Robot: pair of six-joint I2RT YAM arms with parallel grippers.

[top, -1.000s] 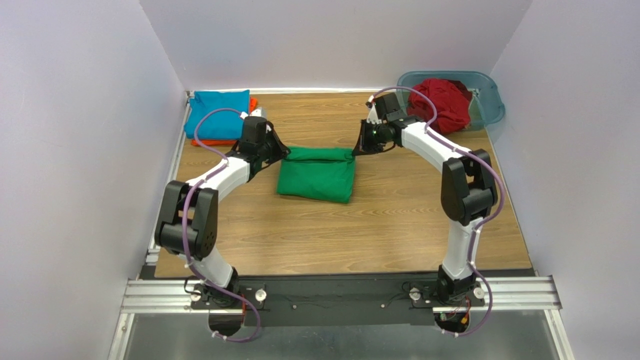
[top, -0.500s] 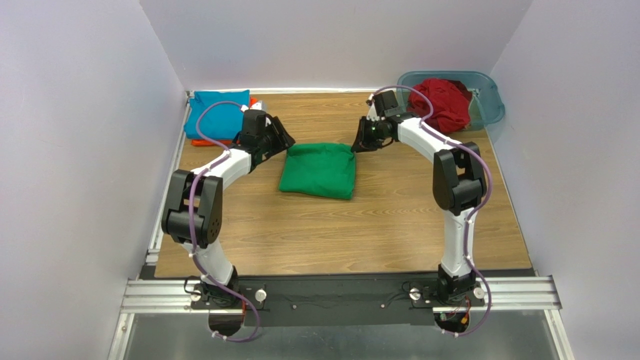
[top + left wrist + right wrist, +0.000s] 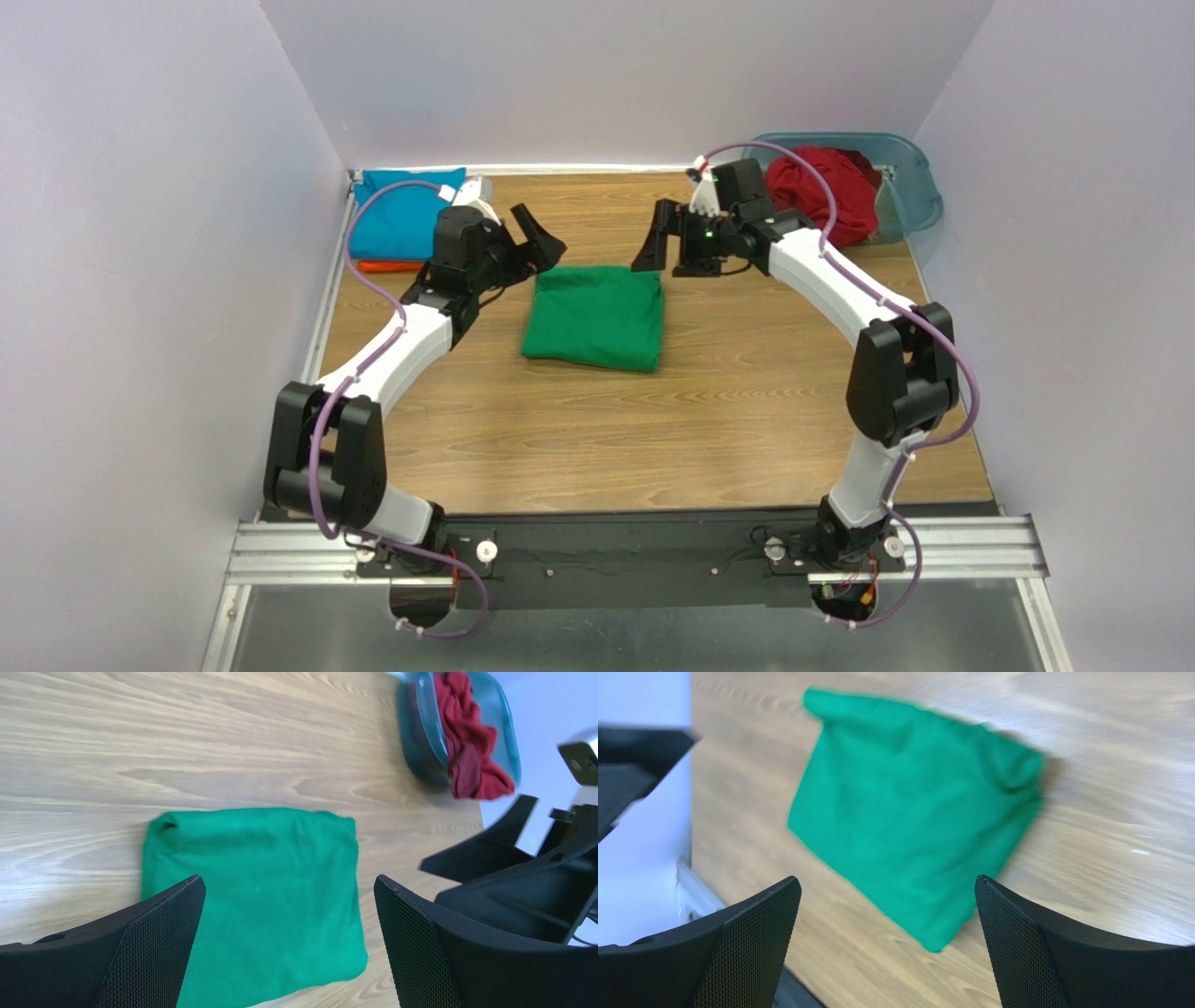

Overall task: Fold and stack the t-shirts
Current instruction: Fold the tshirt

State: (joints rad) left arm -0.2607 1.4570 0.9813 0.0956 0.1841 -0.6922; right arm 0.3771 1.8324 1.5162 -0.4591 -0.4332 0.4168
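Top view first: the green t-shirt [image 3: 593, 317] lies folded into a neat rectangle on the wooden desk [image 3: 631, 420], just above the middle of the frame. The left pincer [image 3: 540, 238] hangs off the shirt's upper left corner with its jaws spread wide and nothing in them. The right pincer [image 3: 666, 249] mirrors it at the upper right corner, just as wide and just as empty. In the upper left, a folded teal-blue t-shirt [image 3: 400, 217] sits on top of an orange t-shirt [image 3: 376, 265]. In the upper right, the dark red t-shirt [image 3: 828, 189] is heaped in the plastic tub [image 3: 912, 182].

Over to the left wrist: the left pincer [image 3: 288, 882] frames the green t-shirt [image 3: 260, 896], flat in the lower centre, fingers well apart and clear of the cloth. The tub [image 3: 421, 735] with the dark red t-shirt [image 3: 467, 735] sits at the upper right.

Right wrist now: the picture is blurred, but the green t-shirt [image 3: 913, 826] fills the centre, and the right pincer [image 3: 885, 882] gapes open, gripping nothing.
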